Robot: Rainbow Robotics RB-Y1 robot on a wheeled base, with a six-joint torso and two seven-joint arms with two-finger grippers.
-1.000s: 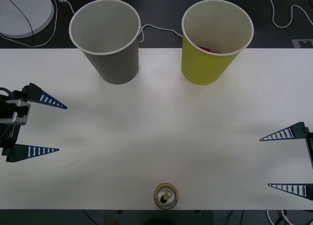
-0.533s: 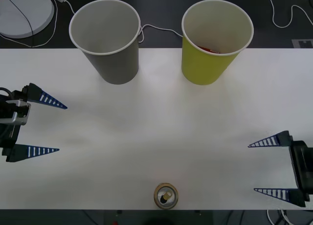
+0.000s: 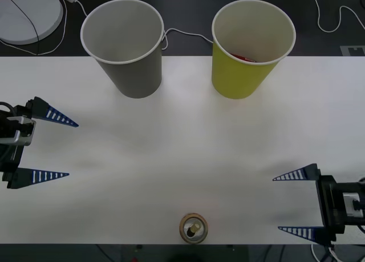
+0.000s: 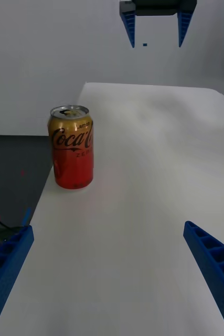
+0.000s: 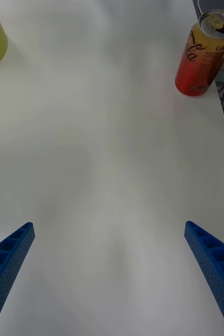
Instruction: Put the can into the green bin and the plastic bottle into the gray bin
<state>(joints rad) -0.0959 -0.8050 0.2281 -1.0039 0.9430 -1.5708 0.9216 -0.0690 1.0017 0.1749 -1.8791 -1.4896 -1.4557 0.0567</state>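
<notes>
The can (image 3: 194, 228) stands upright at the table's front edge, golden top, orange-red sides (image 4: 72, 147) (image 5: 205, 53). At the back stand the gray bin (image 3: 122, 45) on the left and the green bin (image 3: 251, 45) on the right, with something red lying inside the green one. My right gripper (image 3: 293, 204) is open, low at the front right, its fingertips facing the can from some way off. My left gripper (image 3: 61, 149) hangs open at the table's left edge. The plastic bottle is out of view.
The white table (image 3: 182, 142) ends just in front of the can. Behind the table lie a round white disc (image 3: 25, 14) and white cables (image 3: 182, 33) on a dark floor. The left gripper (image 4: 155, 23) shows far across the table in the right wrist view.
My right gripper has moved left and toward the table's front edge, closing on the can. The left gripper, can and both bins have stayed put.
</notes>
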